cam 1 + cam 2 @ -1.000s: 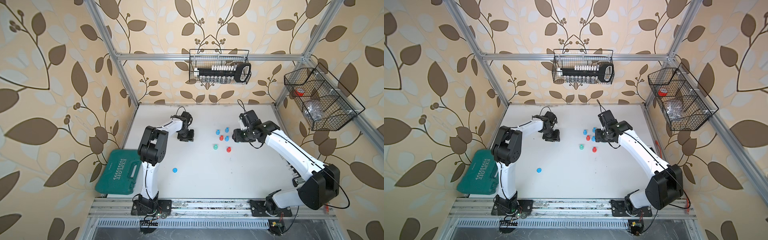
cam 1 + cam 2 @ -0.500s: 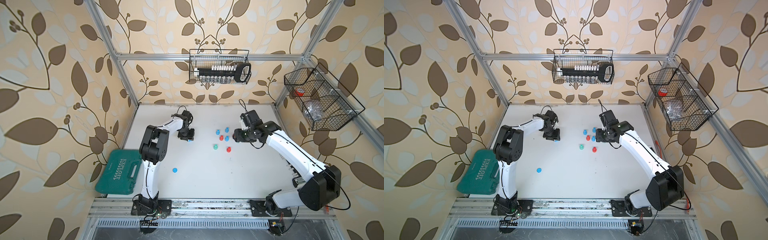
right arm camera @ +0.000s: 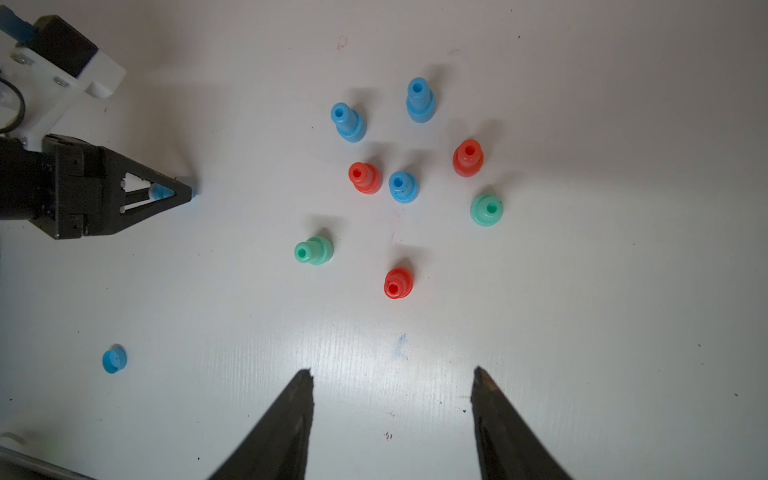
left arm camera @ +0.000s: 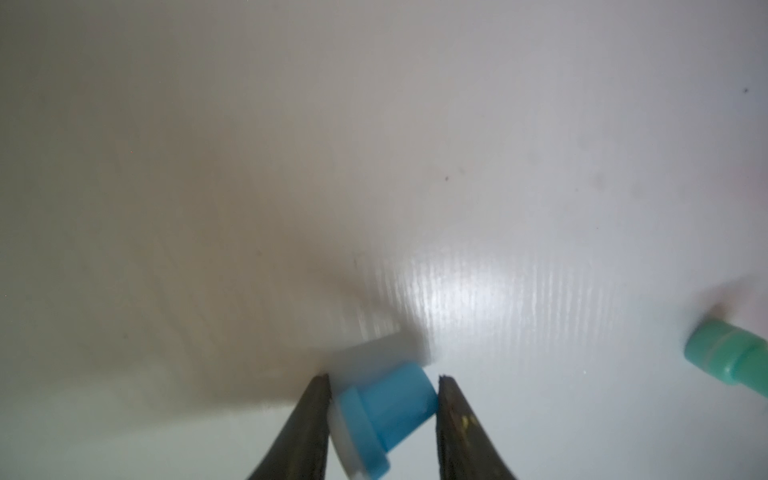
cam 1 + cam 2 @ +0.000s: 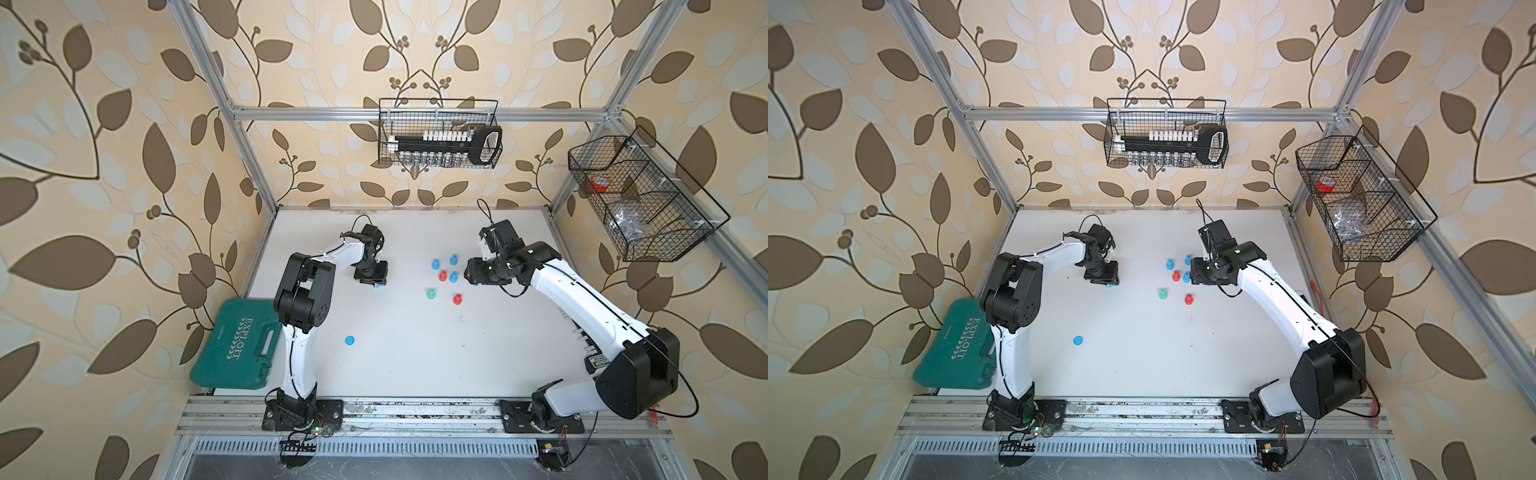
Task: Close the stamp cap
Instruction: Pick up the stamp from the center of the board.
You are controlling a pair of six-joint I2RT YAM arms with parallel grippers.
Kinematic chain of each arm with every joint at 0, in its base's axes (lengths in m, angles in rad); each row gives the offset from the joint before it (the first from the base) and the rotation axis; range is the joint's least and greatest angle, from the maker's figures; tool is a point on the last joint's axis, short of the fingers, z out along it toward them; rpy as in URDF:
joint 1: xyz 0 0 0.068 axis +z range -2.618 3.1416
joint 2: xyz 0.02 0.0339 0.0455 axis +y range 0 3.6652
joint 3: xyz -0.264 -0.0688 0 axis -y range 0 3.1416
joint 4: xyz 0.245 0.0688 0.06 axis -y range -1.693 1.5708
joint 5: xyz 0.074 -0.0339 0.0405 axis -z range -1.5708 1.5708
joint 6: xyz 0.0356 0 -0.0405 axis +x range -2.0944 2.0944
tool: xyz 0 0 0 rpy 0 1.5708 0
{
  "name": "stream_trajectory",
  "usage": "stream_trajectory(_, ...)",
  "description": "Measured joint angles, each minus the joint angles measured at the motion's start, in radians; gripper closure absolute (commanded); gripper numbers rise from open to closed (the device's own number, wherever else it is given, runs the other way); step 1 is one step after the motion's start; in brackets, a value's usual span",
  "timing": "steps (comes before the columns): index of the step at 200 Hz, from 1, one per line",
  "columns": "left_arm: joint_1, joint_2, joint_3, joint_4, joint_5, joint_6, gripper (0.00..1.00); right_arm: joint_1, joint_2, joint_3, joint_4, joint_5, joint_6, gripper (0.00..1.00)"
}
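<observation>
Filling the middle of both top views, a white table [image 5: 415,365] sits inside a metal frame with leaf-patterned walls. Two white and black robot arms reach over it from the near edge: the left arm [image 5: 299,299] bends toward the far left part, and the right arm [image 5: 582,299] stretches toward the far middle. A green tool case [image 5: 241,345] lies off the table's left edge, beside the left arm's base. A black wire basket [image 5: 438,100] hangs on the back wall and a larger wire basket [image 5: 665,245] on the right wall.

The right gripper [image 3: 391,370] hovers just beside a cluster of stamps [image 3: 403,187], its jaws spread wide with nothing between them. The cluster holds three blue, three red and two green stamps standing on the table.

The left gripper [image 4: 382,378] points down, well to the left of the cluster. Its jaws pinch a blue stamp [image 4: 395,407] that lies tilted, a fingertip against each side.

A loose blue cap [image 5: 350,340] rests alone on the table, well apart from that stamp and nearer the arm bases.
</observation>
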Motion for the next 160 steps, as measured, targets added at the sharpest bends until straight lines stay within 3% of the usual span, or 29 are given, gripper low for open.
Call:
stream_trajectory(31, -0.075, -0.087, -0.130, 0.001, 0.017, -0.060, 0.67, 0.000, -0.007, -0.002, -0.011, -0.027, -0.003, 0.42)
stream_trajectory(94, -0.383, -0.238, -0.350, 0.117, 0.005, -0.348, 0.70, 0.000, -0.107, -0.083, -0.028, -0.056, 0.011, 0.42)
stream_trajectory(160, -0.470, -0.259, -0.376, 0.132, -0.019, -0.480, 0.57, 0.000, -0.177, -0.151, -0.039, -0.056, 0.028, 0.42)
